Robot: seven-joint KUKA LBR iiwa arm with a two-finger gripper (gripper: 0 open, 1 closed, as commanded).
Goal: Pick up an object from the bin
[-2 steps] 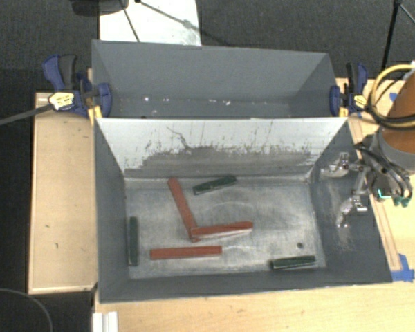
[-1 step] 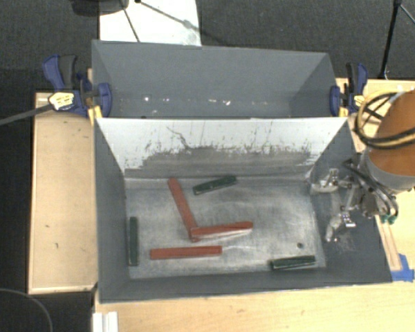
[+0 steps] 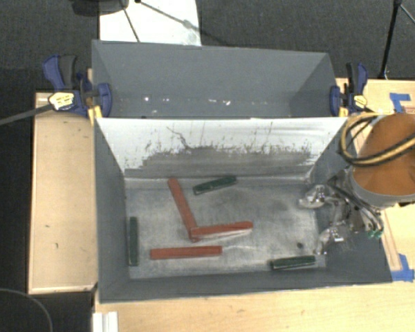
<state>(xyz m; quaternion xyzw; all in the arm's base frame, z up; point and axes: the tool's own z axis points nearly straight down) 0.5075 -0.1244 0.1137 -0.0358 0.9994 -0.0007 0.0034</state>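
Note:
My gripper [image 3: 318, 220] is at the bin's right side, low against the right wall. Its two metal fingertips stand apart, open, with nothing between them. A short dark green stick [image 3: 294, 262] lies flat on the floor just below and to the left of the gripper, near the front right corner, apart from the fingers. The reddish-brown stick [image 3: 223, 229] nearest the gripper lies to the left in the middle of the floor.
A second reddish-brown stick [image 3: 182, 207] lies at a slant and meets the first, forming an L. A third [image 3: 185, 252] lies below them. One dark green stick [image 3: 214, 184] lies near the back wall, another [image 3: 133, 241] along the left wall. The orange-covered wrist hangs over the right rim.

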